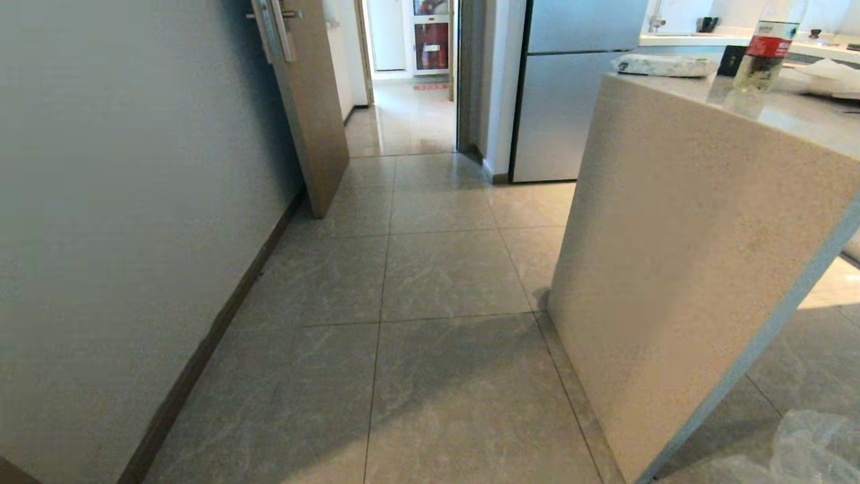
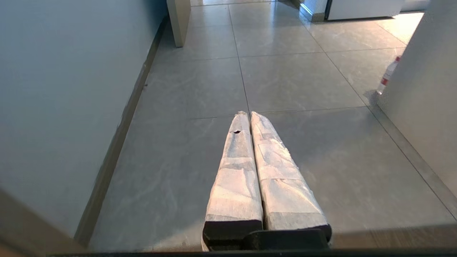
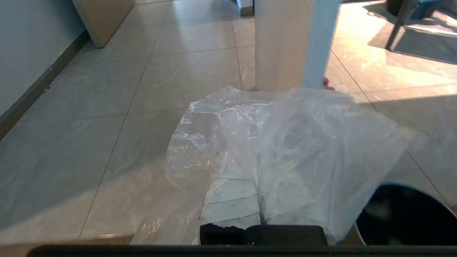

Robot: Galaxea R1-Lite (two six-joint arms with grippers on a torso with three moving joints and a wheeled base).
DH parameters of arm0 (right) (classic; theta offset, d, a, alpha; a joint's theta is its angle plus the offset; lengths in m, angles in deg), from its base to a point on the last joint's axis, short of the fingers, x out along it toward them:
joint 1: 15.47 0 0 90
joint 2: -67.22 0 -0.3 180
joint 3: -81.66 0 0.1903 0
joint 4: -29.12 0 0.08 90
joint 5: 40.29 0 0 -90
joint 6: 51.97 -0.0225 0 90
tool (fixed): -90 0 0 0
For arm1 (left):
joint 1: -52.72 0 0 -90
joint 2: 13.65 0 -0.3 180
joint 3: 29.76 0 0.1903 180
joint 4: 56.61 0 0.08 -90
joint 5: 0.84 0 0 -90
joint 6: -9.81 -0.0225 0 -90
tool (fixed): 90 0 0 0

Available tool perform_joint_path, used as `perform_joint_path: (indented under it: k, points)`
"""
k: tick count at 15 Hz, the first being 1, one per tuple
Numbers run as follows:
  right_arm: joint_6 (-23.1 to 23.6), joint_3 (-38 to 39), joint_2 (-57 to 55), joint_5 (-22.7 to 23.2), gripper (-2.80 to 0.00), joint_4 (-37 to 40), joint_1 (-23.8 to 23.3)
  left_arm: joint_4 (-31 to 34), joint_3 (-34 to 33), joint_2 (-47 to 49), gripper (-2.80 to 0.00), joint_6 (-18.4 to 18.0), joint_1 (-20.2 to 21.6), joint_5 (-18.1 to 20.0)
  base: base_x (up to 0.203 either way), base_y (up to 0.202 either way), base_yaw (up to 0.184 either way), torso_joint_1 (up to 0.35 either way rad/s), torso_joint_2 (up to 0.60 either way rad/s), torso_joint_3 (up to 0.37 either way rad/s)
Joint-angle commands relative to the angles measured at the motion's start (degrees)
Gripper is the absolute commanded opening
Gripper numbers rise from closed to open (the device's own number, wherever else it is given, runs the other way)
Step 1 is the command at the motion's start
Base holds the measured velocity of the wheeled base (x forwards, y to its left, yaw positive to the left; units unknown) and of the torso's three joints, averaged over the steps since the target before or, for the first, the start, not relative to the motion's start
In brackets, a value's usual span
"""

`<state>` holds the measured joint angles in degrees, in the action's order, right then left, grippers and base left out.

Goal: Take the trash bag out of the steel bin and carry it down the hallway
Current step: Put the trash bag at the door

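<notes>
Clamping the clear trash bag [image 3: 285,142] between closed fingers, the right gripper [image 3: 259,167] hangs over the hallway floor [image 1: 437,269] beside the desk [image 1: 685,235]; the left gripper [image 2: 250,116] is closed, empty.

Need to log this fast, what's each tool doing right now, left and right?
Left tool: closed, holding nothing, pointing out over the floor.
Right tool: closed on the trash bag, which drapes over its fingers.
</notes>
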<state>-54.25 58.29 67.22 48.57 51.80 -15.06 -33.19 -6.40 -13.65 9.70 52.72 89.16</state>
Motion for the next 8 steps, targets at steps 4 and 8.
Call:
perform_joint_path:
  k: [4, 8]
  points:
    - [0.0, 0.1, -0.1, 0.0, -2.8, 0.0, 0.0, 0.0, 0.0, -0.1, -2.8, 0.0, 0.0, 0.0, 0.188, 0.0, 0.002, 0.004, 0.0, 0.004]
    - [0.0, 0.1, -0.1, 0.0, -2.8, 0.0, 0.0, 0.0, 0.0, 0.0, -2.8, 0.1, 0.0, 0.0, 0.188, 0.0, 0.002, 0.002, 0.0, 0.002]
